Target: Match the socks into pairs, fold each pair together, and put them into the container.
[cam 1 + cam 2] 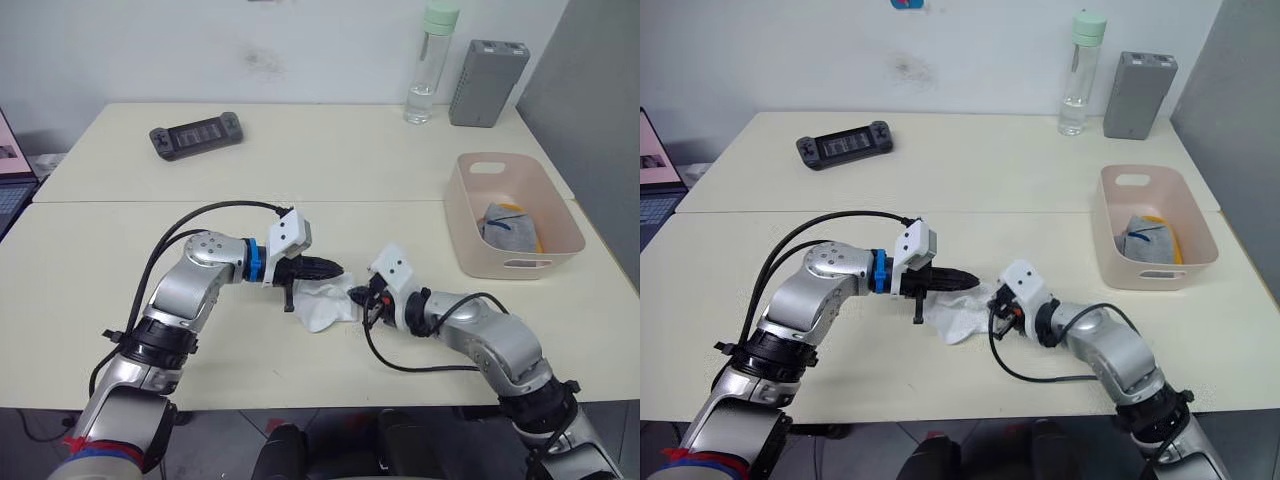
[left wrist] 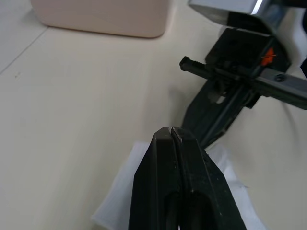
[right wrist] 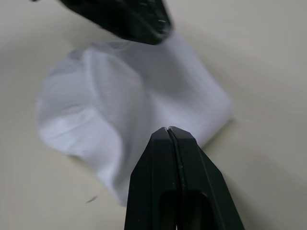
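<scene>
The white socks (image 1: 325, 305) lie in a soft heap on the table (image 1: 330, 160), right between the two grippers. The left gripper (image 1: 338, 268) has its two black fingers pressed tight together, with nothing between them. Its tips sit over the top edge of the heap, and the white cloth spreads out just under and past the tips. The right gripper (image 1: 362, 297) also has its fingers closed flat on each other, and I see no cloth caught between them. The heap lies just ahead of its tips, touching or almost touching them. Both grippers are very close to the socks, so either one could reach them. The heap is bunched up, a bit longer from the left gripper's side down toward the front edge of the table. To fold or lift it, I think the fingers first need to open and bite an edge.

The pink container (image 1: 505, 262) stands well away, beyond the right arm, so the right arm is nearer to it. Inside it lie a grey pair (image 1: 506, 229) and a bit of orange sock (image 1: 538, 243) peeking out beside it.
</scene>
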